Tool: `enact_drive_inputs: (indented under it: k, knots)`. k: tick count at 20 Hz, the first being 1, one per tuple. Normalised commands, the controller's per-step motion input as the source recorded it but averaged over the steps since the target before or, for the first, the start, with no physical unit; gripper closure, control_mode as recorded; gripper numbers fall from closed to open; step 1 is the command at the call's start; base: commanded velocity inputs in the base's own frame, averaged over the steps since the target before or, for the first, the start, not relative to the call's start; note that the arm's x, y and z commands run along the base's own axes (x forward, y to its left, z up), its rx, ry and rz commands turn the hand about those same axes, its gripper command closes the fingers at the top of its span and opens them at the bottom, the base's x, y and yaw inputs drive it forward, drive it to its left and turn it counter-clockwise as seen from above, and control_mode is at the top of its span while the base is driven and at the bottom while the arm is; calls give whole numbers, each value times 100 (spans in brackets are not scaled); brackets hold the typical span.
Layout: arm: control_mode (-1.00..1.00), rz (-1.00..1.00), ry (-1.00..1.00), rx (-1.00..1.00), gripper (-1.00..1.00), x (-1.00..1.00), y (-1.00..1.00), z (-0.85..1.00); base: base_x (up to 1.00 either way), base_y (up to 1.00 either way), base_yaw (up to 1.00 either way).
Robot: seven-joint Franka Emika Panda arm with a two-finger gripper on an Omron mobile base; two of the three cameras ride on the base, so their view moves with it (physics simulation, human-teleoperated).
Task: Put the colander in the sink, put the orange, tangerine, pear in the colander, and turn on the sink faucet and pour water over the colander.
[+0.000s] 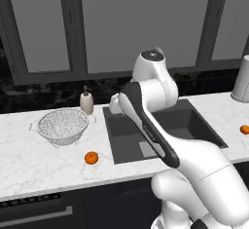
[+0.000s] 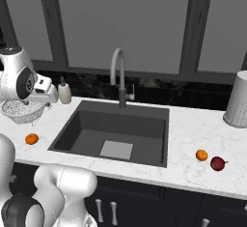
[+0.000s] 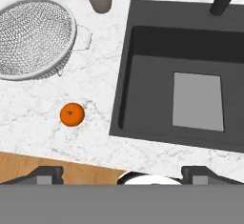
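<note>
1. Left base view: the round white-silver mesh colander sits upright on the white marbled bench, at about 9 o'clock from the large dark grey rectangular sink and apart from it. A small white soap-dispenser bottle stands just beyond the colander at 1 o'clock. A bright orange round fruit lies on the bench at 5 o'clock from the colander, near the sink's front left corner. A second orange fruit lies at 3 o'clock of the sink. The white arm crosses the basin.

2. Right base view: the tall grey gooseneck faucet rises at 12 o'clock behind the sink. At 3 o'clock of the sink, the second orange fruit and the small dark red pear lie just beside each other. A pale perforated cylinder stands at 2 o'clock. The colander is partly hidden by the arm.

3. Hand view: the tool shows its two dark tips set wide apart at the bottom, holding nothing. The colander is at 10 o'clock, the orange fruit at 9 o'clock, the sink at 2 o'clock.
</note>
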Motion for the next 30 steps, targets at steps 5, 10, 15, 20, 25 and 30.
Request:
enact_drive_inputs:
  k: [5, 10, 15, 20, 25, 30]
  knots:
    - [-100, -3, 23, 0, -100, 62, 62, -2, 0, 0, 0]
    - [-100, -7, 16, 0, -100, 56, 62, -7, 0, 0, 0]
    - [-100, -9, 1, 0, -100, 16, 50, -22, 0, 0, 0]
    - [-100, -9, 0, 0, -100, 16, 43, -35, 0, 0, 0]
    - [-100, -7, 2, 0, -100, 16, 24, -37, 0, 0, 0]
    - [-100, -2, 0, 1, -100, 16, 3, -18, 0, 0, 0]
